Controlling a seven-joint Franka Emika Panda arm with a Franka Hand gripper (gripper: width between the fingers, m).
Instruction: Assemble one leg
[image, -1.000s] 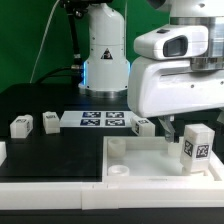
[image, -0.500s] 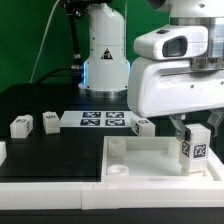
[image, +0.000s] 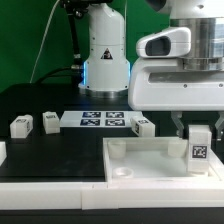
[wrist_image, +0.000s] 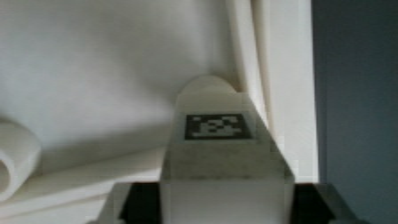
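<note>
My gripper (image: 199, 128) is shut on a leg (image: 200, 150), a small white block with a black-and-white tag on its face. I hold it upright over the large white tray-like part (image: 150, 150), near the tray's corner at the exterior view's right. In the wrist view the leg (wrist_image: 221, 140) runs out from between my dark fingers (wrist_image: 139, 203), with the tray's wall (wrist_image: 276, 70) beside it. Whether the leg touches the tray floor I cannot tell.
Three more legs lie on the black table: two at the exterior view's left (image: 20, 126) (image: 50, 121) and one by the tray's back edge (image: 144, 126). The marker board (image: 100, 121) lies behind the tray. The robot base (image: 104, 55) stands at the back.
My gripper and the leg have turned, nearly in place. The tray has shifted slightly toward the exterior view's right; the other legs have not moved.
</note>
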